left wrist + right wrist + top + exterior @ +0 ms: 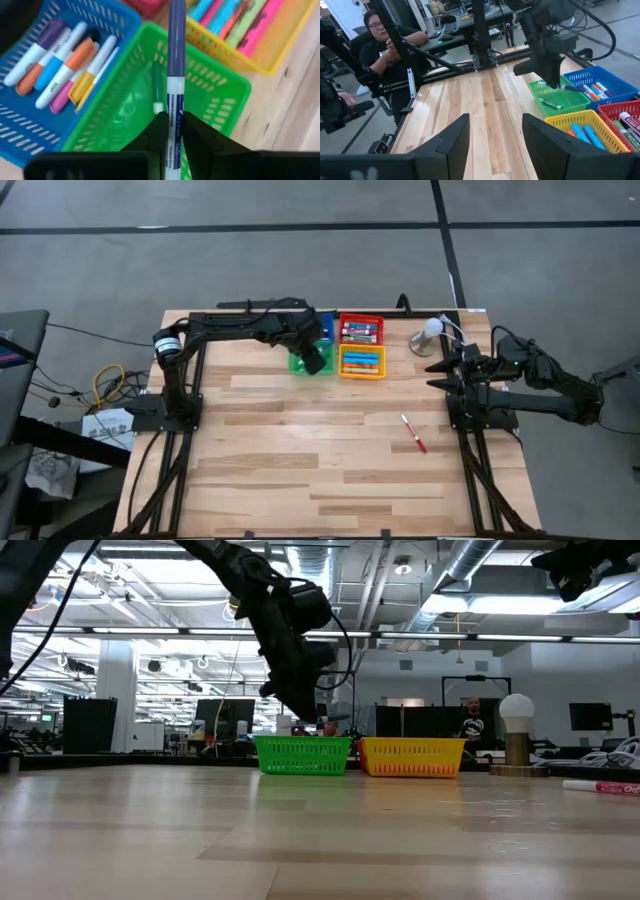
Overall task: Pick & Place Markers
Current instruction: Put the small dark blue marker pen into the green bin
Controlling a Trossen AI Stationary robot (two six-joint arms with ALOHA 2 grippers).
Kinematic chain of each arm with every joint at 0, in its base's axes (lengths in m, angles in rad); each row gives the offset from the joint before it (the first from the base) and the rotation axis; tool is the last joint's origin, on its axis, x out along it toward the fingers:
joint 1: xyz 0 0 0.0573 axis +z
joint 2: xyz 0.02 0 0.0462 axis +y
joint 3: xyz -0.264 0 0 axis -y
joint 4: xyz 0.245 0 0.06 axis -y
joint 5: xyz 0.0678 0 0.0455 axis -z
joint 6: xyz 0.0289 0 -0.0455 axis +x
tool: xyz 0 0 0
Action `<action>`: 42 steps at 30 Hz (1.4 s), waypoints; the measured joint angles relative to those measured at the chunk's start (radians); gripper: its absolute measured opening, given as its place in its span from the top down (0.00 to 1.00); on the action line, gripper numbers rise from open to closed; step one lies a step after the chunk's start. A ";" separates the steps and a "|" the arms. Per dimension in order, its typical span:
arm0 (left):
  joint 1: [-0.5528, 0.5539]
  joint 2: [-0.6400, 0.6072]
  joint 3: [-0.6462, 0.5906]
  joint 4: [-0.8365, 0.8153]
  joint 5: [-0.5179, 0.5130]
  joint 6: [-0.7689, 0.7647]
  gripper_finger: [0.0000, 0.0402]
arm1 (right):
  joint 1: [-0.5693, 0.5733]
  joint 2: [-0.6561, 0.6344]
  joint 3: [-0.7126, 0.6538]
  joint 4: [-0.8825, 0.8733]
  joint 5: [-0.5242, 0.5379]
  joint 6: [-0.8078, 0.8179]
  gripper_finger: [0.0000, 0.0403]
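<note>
My left gripper (172, 124) hangs over the green bin (210, 95) at the table's far middle (316, 356), shut on a white marker with a purple cap (176, 55). One green marker (158, 90) lies on the green bin's floor. The blue bin (30, 135), the yellow bin (362, 362) and the red bin (360, 328) each hold several markers. A red-capped marker (413, 433) lies flat on the table, right of middle. My right gripper (495, 127) waits open at the table's right edge (442, 370), with nothing between its fingers. My left gripper pinches the marker's white barrel (173, 142) near its uncapped end, between its two fingers. The fingers slant down from the table's left side, and the marker lies crosswise to them, cap end foremost. It hangs clear above the green bin.
The four bins stand close together in a square at the far middle. A white bulb on a metal base (430, 335) stands right of them. Bare wood lies toward the near edge. A person (385, 40) sits beyond the table's left side.
</note>
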 joint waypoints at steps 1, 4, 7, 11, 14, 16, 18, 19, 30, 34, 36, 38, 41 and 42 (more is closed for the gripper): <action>0.000 0.000 0.000 -0.011 0.000 0.011 0.88 | 0.000 0.000 0.000 0.000 0.000 0.000 0.58; 0.000 0.000 0.000 -0.027 0.000 0.028 0.88 | 0.000 0.000 0.000 0.000 0.000 0.000 0.58; 0.002 0.000 -0.001 -0.028 0.000 0.048 0.88 | 0.000 0.000 0.000 0.000 0.000 0.000 0.58; 0.004 0.000 -0.051 -0.022 0.000 0.061 0.88 | 0.000 0.000 0.000 0.000 0.000 0.000 0.58; 0.008 0.001 -0.093 -0.006 0.001 0.059 0.88 | 0.000 0.000 0.000 0.000 0.000 0.000 0.58; 0.012 0.001 -0.115 0.025 0.000 0.055 0.88 | 0.000 0.000 0.000 0.000 0.000 0.000 0.58; 0.012 0.002 -0.122 0.035 -0.001 0.050 0.88 | 0.000 0.000 0.000 0.000 0.000 0.000 0.58; 0.012 0.002 -0.123 0.049 0.000 0.050 0.88 | 0.000 0.000 0.000 0.000 0.000 0.000 0.58; 0.011 0.002 -0.123 0.085 0.000 0.050 0.88 | 0.000 0.000 0.000 0.000 0.000 0.000 0.58; 0.010 0.002 -0.123 0.084 0.000 0.050 0.87 | 0.000 0.000 0.000 0.000 0.000 0.000 0.58; 0.010 0.002 -0.123 0.084 0.000 0.044 0.86 | 0.000 0.000 0.000 0.000 0.000 0.000 0.58; 0.010 0.002 -0.123 0.084 0.000 0.035 0.83 | 0.000 0.000 0.000 0.000 0.000 0.000 0.58; 0.010 0.002 -0.123 0.085 0.000 0.035 0.80 | 0.000 0.000 0.000 0.000 0.000 0.000 0.58; 0.010 0.002 -0.123 0.085 0.000 0.035 0.79 | 0.000 0.000 0.000 0.000 0.000 0.000 0.58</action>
